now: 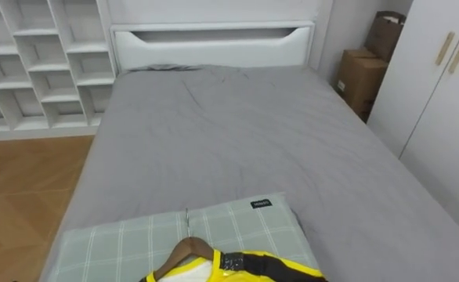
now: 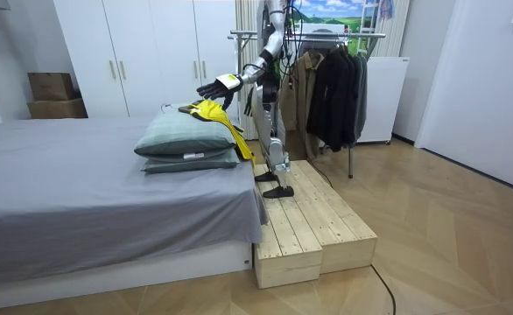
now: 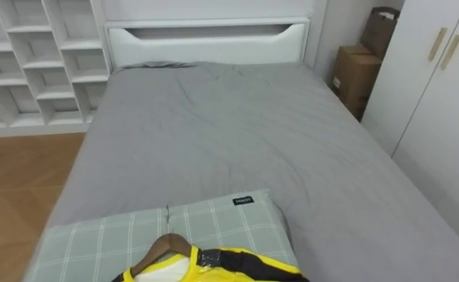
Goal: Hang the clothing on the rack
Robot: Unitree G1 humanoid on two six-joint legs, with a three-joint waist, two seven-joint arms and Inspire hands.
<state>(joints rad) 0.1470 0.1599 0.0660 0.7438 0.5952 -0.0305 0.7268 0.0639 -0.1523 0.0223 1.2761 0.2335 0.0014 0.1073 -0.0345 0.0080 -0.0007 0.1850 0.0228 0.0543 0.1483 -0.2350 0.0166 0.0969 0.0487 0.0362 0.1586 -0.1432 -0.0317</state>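
Note:
A yellow garment with black trim [image 1: 241, 267] lies on a wooden hanger [image 1: 184, 251] on top of two stacked green checked pillows [image 1: 128, 239] at the foot of the grey bed [image 1: 237, 133]. In the room view I stand on a wooden platform [image 2: 313, 223] at the bed's foot, facing the bed. My left hand [image 2: 221, 86] reaches forward just above the garment [image 2: 214, 114] with its fingers straight and apart. My right hand [image 2: 249, 103] hangs low, close against my body. Behind me stands a clothes rack [image 2: 326, 36] with dark coats [image 2: 331, 87] on it.
White cube shelves [image 1: 41, 63] stand left of the bed and a white headboard [image 1: 214, 43] at its far end. Cardboard boxes [image 1: 363, 74] and a white wardrobe [image 1: 441, 102] are on the right. Wooden floor [image 1: 18, 188] runs along the bed's left side.

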